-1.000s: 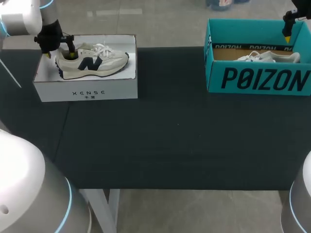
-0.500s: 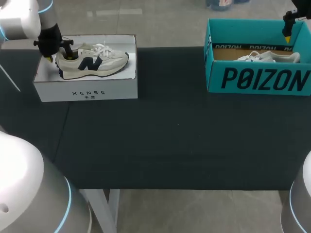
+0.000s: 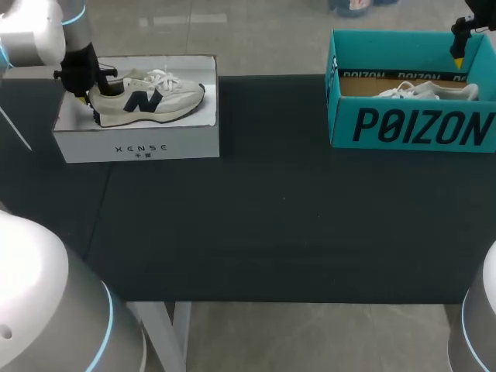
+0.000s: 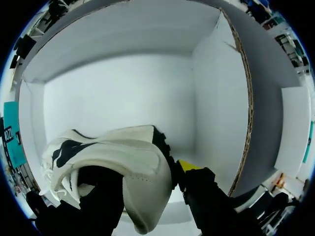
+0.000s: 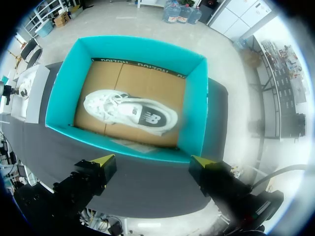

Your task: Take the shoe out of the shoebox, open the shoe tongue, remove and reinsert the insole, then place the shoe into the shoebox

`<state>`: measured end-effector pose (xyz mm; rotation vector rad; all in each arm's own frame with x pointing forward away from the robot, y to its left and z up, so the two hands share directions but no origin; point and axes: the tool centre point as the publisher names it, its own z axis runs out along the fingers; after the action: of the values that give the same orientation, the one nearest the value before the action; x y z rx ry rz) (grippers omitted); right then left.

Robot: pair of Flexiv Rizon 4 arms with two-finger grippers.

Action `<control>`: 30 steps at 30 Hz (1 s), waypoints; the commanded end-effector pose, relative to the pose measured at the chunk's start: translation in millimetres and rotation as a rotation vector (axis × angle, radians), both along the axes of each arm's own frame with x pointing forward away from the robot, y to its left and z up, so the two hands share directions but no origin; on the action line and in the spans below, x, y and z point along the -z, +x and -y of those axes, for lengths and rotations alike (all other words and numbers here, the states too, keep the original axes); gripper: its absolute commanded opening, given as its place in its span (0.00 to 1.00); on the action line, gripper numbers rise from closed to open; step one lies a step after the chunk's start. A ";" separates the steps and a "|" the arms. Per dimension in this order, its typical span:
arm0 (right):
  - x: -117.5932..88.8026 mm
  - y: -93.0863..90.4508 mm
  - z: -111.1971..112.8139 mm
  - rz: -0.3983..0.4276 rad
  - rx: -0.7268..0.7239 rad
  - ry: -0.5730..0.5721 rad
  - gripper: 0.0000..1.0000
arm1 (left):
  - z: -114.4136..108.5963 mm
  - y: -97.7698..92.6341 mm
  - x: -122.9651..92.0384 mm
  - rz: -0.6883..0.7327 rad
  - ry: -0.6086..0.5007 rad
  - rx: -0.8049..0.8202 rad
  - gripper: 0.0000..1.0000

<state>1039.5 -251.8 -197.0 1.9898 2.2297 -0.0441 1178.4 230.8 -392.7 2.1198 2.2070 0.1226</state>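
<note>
- The shoe point(image 3: 147, 97) stands on its sole in the white shoebox point(image 3: 136, 146) at the far left of the table point(image 3: 263, 217), with its toe pointing to the table's middle.
- The left gripper point(image 3: 85, 84) is at the heel of this shoe. In the left wrist view the heel sits between the fingers of the left gripper point(image 4: 147, 171), and they hold it narrowly from two sides.
- One yellow fingertip point(image 4: 189, 165) presses on the outside of the heel. The other tip is hidden behind the heel collar, so only its dark finger shows.
- In the head view the dark fingers can be made out at the heel. The wrist view shows the laces at the left.
- The right gripper point(image 3: 459, 56) hangs above the far right corner of the teal shoebox point(image 3: 411, 128), touching nothing.
- The right wrist view shows the right gripper point(image 5: 152, 162) with its fingers wide apart, and the whole second shoe point(image 5: 130, 113) lying on the brown bottom of the teal shoebox point(image 5: 128, 49). The head view shows only its upper part behind the front wall.
</note>
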 end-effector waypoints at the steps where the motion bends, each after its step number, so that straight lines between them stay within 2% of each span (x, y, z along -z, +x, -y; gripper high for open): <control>1: -0.2 -0.6 0.0 0.001 0.000 0.000 1.00 | -2.0 4.5 4.1 -0.012 0.001 -0.005 0.41; 3: -0.2 -0.6 0.0 0.001 0.000 0.000 1.00 | -3.7 5.3 5.5 -0.020 0.003 -0.012 0.38; 5: -0.2 -0.6 0.0 0.001 0.000 0.000 1.00 | -4.7 5.3 5.8 -0.024 0.002 -0.012 0.31; 10: -0.2 -0.6 0.0 0.001 0.000 0.000 1.00 | -6.2 2.0 -4.2 -0.019 -0.009 -0.002 0.01; 15: -0.2 -0.6 0.0 0.001 0.000 0.000 1.00 | -4.3 1.7 -20.3 0.003 -0.013 -0.023 0.00; 20: -0.2 -0.6 0.0 0.001 0.000 0.000 1.00 | 2.5 -5.3 -47.1 0.036 -0.028 -0.048 0.00; 25: -0.2 -0.6 0.0 0.001 0.000 0.000 1.00 | 9.1 -25.8 -77.1 0.089 -0.016 -0.070 0.00; 30: -0.2 -0.6 0.0 0.001 0.000 0.000 1.00 | 12.8 -56.5 -109.8 0.134 0.017 -0.100 0.00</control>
<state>1039.5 -251.8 -197.0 1.9897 2.2298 -0.0440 1173.4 225.3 -322.6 1.9850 2.2746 0.1816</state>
